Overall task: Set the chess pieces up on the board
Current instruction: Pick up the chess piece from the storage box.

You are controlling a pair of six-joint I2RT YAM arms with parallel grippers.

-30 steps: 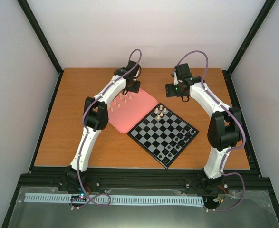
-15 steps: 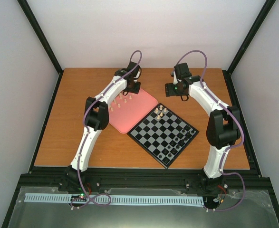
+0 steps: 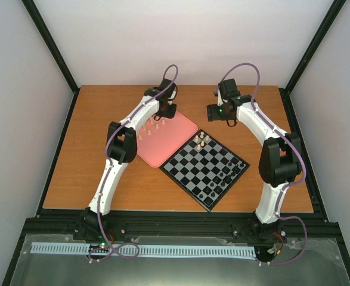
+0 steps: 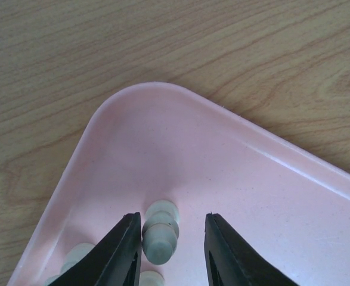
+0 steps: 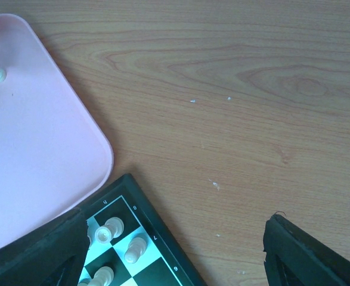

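Observation:
The board (image 3: 194, 170) lies diagonally at mid-table. A few cream chess pieces (image 3: 201, 141) stand at its far corner, also in the right wrist view (image 5: 134, 250). Several more cream pieces (image 3: 150, 127) stand on the pink tray (image 3: 163, 149). My left gripper (image 3: 166, 111) hangs over the tray's far corner, open. In the left wrist view its jaws (image 4: 172, 247) straddle one upright cream piece (image 4: 161, 233), which lies against the left finger with a gap to the right one. My right gripper (image 3: 220, 113) is wide open and empty over bare wood beyond the board's far corner (image 5: 157, 238).
Small black pieces (image 3: 223, 177) stand along the board's right and near edges. The tray's rim (image 4: 127, 98) curves just ahead of the left fingers. Other cream pieces (image 4: 79, 256) sit close to the left finger. Orange-brown wooden table (image 3: 91, 149) surrounds all.

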